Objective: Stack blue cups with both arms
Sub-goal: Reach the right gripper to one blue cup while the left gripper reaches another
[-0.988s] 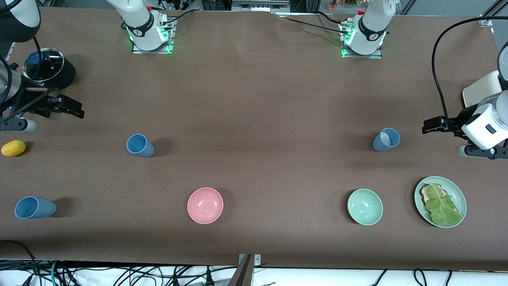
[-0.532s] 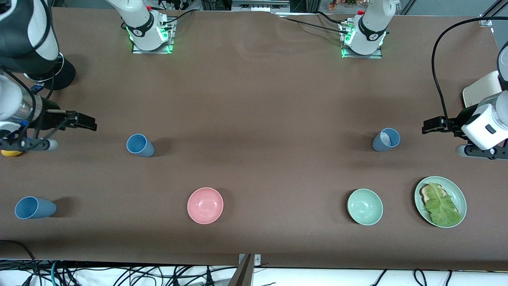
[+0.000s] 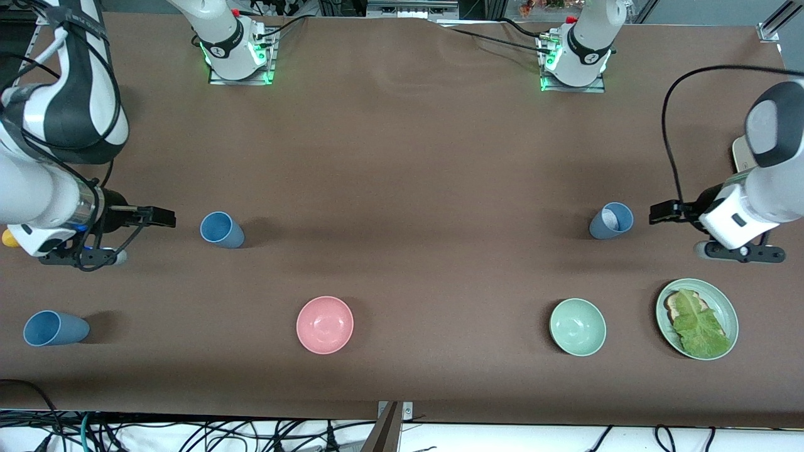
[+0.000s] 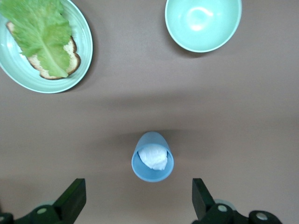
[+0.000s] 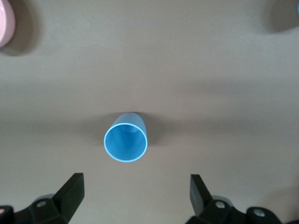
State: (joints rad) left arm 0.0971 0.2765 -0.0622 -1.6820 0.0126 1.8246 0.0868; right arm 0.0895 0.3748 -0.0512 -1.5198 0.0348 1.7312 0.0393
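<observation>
Though wide open, both tools (image 5: 135, 196) (image 4: 139, 200) empty.

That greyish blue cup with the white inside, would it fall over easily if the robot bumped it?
Probably. The greyish blue cup stands upright on a base narrower than its rim, so a sideways nudge could tip it, and its round wall might then roll. It looks like stiff, light plastic. The open left gripper sits beside it, not touching.

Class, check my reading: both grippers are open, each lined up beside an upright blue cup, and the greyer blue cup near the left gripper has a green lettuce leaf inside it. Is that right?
One detail is wrong. The greyer blue cup holds something whitish, not lettuce; the left wrist view shows this. The lettuce leaf lies on the pale green plate. The rest stands: the left gripper and right gripper are open, the right beside the brighter blue cup.
</observation>
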